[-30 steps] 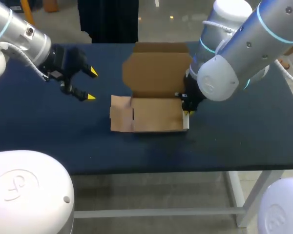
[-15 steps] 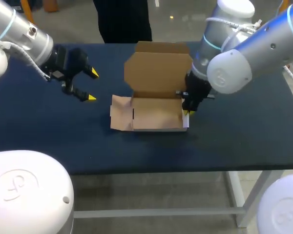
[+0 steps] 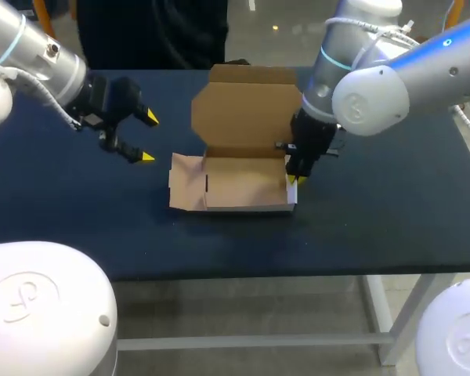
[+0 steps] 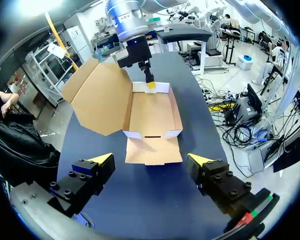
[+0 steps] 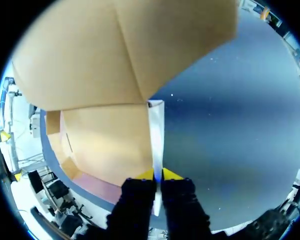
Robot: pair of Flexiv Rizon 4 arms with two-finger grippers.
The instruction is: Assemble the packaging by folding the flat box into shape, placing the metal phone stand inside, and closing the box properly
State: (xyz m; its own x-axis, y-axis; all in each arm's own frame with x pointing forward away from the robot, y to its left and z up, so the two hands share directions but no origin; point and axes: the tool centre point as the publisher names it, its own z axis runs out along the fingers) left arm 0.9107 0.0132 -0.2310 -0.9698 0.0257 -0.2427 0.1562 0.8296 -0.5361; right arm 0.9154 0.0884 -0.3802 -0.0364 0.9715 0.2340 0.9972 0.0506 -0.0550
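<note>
Folding step, by the look of it. Box [image 3: 243,184] at centre frame, lid up, left flap lying flat. Your right gripper [image 3: 292,178] is clamped on its right wall. Left gripper [image 3: 146,137] is spread and empty, upper left. Stand not in view. Next likely: raise the left flap.

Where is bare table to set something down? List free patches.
Free: the table strip between the box and the near edge, and the stretch beyond the right gripper. Crowded: the box's right wall, pinched by its fingers, and the gap toward the left gripper.

The box [image 3: 243,184] stands centred on the table [image 3: 376,211], right gripper [image 3: 291,178] on its right wall, left gripper [image 3: 146,137] well apart, leftward.
</note>
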